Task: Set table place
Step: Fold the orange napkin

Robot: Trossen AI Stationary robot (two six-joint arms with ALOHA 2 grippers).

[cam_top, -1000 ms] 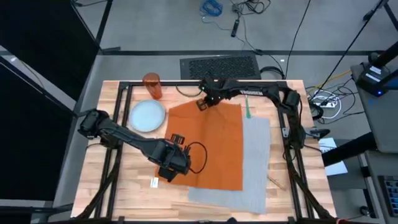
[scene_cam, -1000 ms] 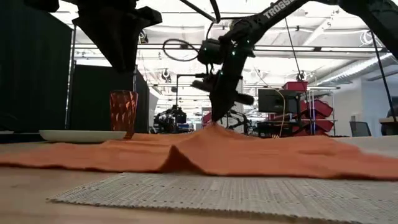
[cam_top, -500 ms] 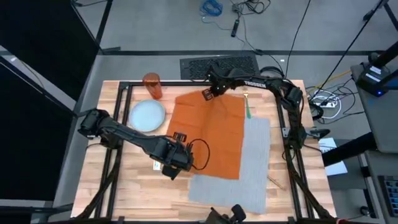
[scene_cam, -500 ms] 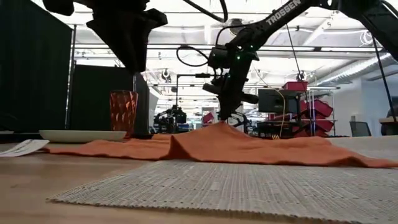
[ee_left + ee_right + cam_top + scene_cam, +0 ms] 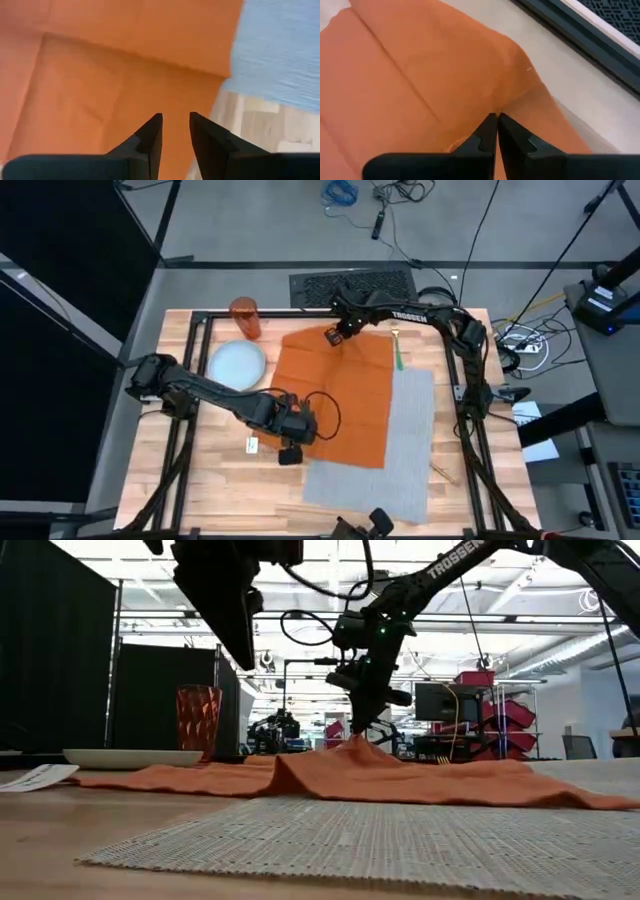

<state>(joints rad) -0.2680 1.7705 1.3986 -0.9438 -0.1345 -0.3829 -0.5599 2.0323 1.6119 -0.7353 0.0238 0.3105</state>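
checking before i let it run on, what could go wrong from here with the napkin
The right claw is shut on the far edge of the orange cloth napkin, lifting it into a peak; a further pull could drag it off the grey woven placemat. The gold fork with the green handle lies right beside that edge and could be swept along. The left claw, slightly open above the near edge, holds nothing down.

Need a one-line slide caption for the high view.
Right gripper pinches the orange napkin's far edge over the grey placemat; left gripper hovers open at its near-left edge.
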